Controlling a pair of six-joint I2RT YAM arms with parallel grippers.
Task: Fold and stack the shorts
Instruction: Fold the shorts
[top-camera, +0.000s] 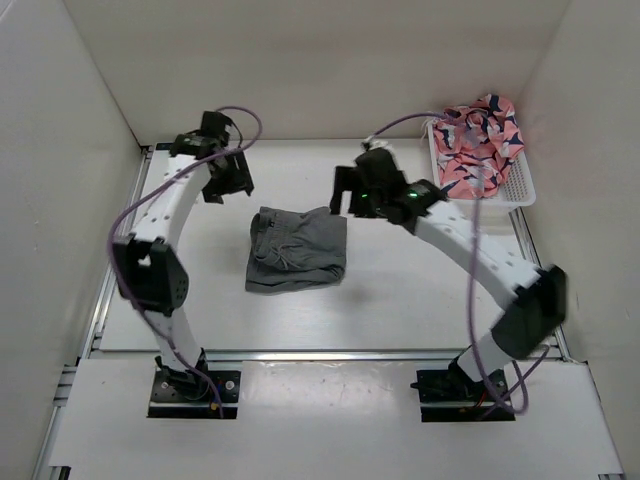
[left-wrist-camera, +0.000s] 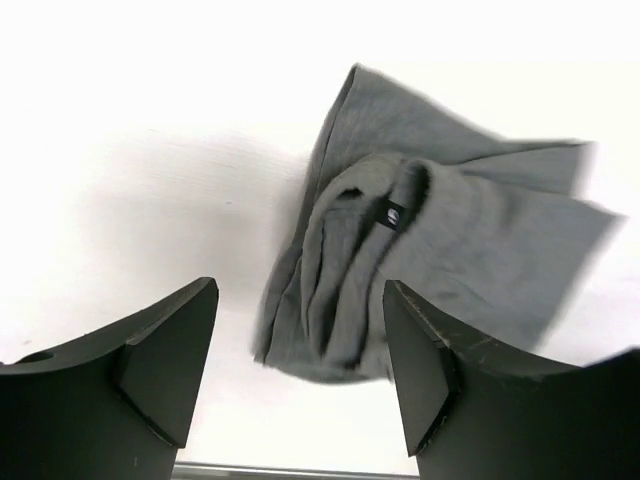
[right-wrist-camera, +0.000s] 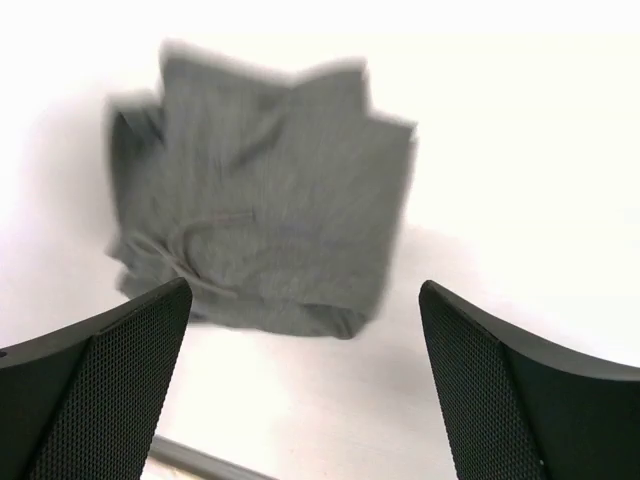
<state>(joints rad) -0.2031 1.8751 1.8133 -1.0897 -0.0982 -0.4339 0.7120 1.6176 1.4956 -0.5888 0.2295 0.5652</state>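
The grey shorts (top-camera: 297, 249) lie folded into a rough square in the middle of the white table. They also show in the left wrist view (left-wrist-camera: 420, 260), with a small black tag on top, and in the right wrist view (right-wrist-camera: 260, 190). My left gripper (top-camera: 229, 177) hangs open and empty above the table, behind and left of the shorts (left-wrist-camera: 300, 370). My right gripper (top-camera: 347, 195) hangs open and empty just behind the shorts' right rear corner (right-wrist-camera: 305, 390). Neither gripper touches the fabric.
A white basket (top-camera: 520, 185) at the back right holds pink, navy and white patterned clothes (top-camera: 478, 140). White walls close in the table on the left, the back and the right. Purple cables loop over both arms.
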